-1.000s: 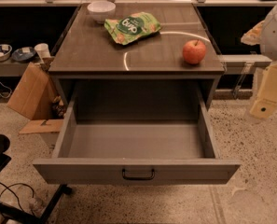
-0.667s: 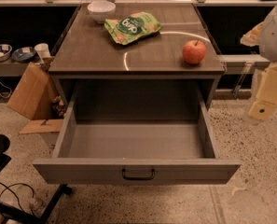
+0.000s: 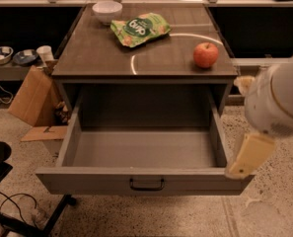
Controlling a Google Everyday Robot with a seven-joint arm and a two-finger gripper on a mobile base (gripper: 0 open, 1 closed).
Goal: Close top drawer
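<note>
Grey top drawer [image 3: 87, 182] gapes; end effector [image 3: 248, 156] (grip unclear) at its right corner; apple [image 3: 205, 55] above.

One top drawer [image 3: 146, 180], pulled out, near side. One dark bar handle [image 3: 147, 184] on its front panel. On counter [image 3: 96, 58]: one apple [image 3: 205, 55], right; one green snack bag [image 3: 140, 29], far middle; one white bowl [image 3: 107, 11], far left. Three items on counter in all. Left shelf: two dishes [image 3: 0, 55], side by side; one cup [image 3: 45, 53] just right of them. One cardboard box [image 3: 35, 95] on floor, left. One end effector [image 3: 248, 157], near right, at drawer's right front corner.
</note>
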